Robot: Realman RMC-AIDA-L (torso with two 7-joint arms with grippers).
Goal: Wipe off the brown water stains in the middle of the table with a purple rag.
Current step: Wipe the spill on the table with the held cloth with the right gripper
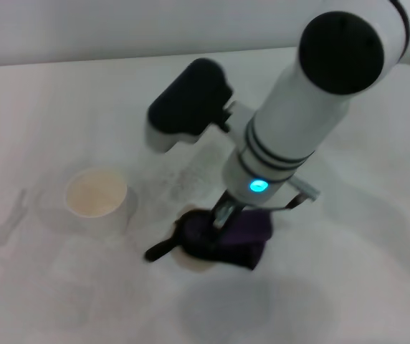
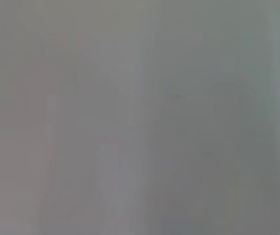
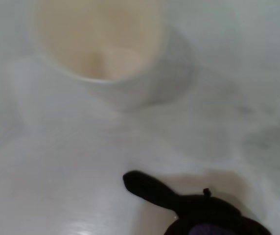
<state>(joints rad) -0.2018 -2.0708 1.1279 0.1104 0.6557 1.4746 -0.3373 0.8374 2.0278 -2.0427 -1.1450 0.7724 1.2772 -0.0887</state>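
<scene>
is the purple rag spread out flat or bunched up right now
Bunched up. The purple rag sits in a lumpy heap under the right gripper, over the brown water stains, its black loop sticking out.

One wide plain white matte bench (image 1: pixel 348 287) carried everything. On it stood one white paper cup (image 1: pixel 96 197), and there lay one small dark purple soft rag (image 1: pixel 226 236) and one pale tan-brown roundish water stain (image 3: pixel 198 182). One white robot arm (image 1: pixel 298 122) was in view.
</scene>
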